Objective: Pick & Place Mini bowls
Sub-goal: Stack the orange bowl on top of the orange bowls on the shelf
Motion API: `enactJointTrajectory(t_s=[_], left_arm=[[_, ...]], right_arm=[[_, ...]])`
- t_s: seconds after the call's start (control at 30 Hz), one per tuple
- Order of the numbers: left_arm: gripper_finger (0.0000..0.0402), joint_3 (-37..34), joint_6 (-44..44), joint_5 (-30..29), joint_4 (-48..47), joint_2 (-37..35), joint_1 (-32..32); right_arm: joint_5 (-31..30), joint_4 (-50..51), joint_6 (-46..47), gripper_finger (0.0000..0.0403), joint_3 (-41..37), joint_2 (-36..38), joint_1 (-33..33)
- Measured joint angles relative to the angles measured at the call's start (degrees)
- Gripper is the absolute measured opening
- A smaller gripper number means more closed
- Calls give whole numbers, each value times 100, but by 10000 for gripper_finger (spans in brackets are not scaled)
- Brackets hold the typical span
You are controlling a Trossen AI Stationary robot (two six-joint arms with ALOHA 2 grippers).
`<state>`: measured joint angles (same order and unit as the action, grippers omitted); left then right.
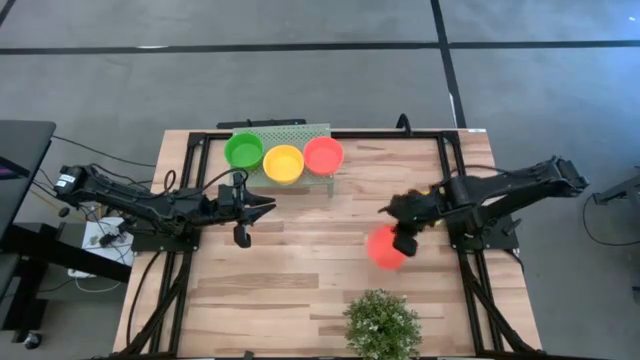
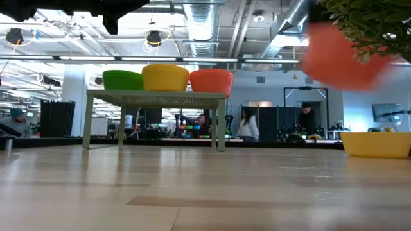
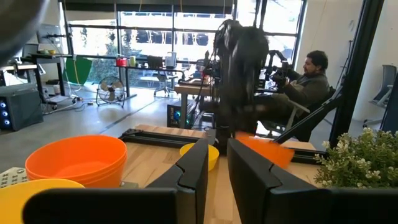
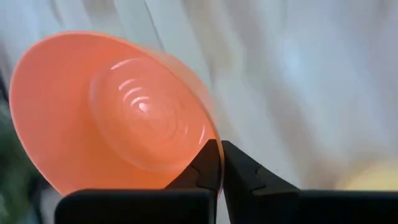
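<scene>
A red-orange mini bowl is pinched by its rim in the right gripper, up in the air a little right of the worktop's middle. The left gripper waits near the stand, fingers slightly apart.

Soft, even light falls on my pale wooden table, and the shadows on it are weak. Seen from table height, bright ceiling lamps glow far off, and the wood close up looks fuzzy. The round red-orange plastic bowl I carry is smeared with blur from above and from the side. Near my right wrist it has small white shiny spots, and everything behind it is streaky. Big bright windows shine past my left wrist.
</scene>
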<state>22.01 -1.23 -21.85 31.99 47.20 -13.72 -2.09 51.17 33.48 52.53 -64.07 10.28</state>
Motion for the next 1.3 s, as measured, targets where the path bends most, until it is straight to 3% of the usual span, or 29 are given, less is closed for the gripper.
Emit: enactJointTrajectory(t_s=[0.13,0.33,0.47,0.63,0.87,1.03,1.17,1.3], left_arm=[[62,-1,0,-2,0,0,0],[62,-1,0,0,-19,0,0],[62,-3,-2,0,-61,19,0],[62,-6,-2,0,-190,21,0],[62,-6,-2,0,-318,20,0],[62,-6,-2,0,-336,20,0],[62,-6,-2,0,-350,20,0],[62,-6,-2,0,-356,20,0]], right_arm=[[-1113,-913,-258,3,592,-23,-184],[-1541,-2053,-823,1,1317,-546,-875],[-1716,-1917,-859,1,2043,-1247,-1557],[-1132,-1072,-1204,1,3359,-2374,-2287],[-1081,1370,-1349,0,6026,-3956,-2816],[-585,2599,-1299,0,7571,-4917,-3153],[-164,3297,-1339,0,8250,-5545,-3340],[58,3314,-1415,1,8134,-5642,-3414]])
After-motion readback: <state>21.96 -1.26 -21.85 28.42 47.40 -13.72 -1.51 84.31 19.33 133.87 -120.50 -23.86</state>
